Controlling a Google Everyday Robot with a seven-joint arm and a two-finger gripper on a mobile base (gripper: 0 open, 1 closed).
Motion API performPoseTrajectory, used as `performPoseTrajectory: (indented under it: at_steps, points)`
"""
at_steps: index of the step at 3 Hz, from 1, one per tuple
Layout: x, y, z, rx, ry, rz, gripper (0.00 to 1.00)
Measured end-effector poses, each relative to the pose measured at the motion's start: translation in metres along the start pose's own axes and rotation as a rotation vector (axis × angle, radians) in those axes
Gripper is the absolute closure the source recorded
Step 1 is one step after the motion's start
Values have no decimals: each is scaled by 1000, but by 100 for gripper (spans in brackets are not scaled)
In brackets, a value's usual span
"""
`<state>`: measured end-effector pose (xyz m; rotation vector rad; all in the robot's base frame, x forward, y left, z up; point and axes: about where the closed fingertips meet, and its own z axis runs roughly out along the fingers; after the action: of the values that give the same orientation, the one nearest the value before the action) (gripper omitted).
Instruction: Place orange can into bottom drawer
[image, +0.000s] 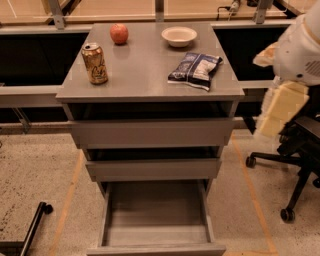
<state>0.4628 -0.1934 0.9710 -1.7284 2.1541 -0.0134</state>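
Note:
The orange can (95, 63) stands upright on the left side of the grey cabinet top (145, 75). The bottom drawer (156, 220) is pulled out wide and holds nothing. The two drawers above it stick out only a little. My gripper (279, 111), a cream-coloured part under the white arm (302, 50), hangs at the right edge of the view. It is beside the cabinet's right side, far from the can, and holds nothing that I can see.
On the cabinet top there are also a red-orange apple (119, 33), a white bowl (179, 36) and a dark blue chip bag (195, 69). A black office chair base (295, 170) stands on the floor at the right. A black wheeled leg (30, 227) is at the lower left.

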Motion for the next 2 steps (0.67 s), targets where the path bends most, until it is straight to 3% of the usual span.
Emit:
performPoseTrajectory:
  at_steps: [2]
  points:
    - [-94, -67, 45, -8, -282, -59, 0]
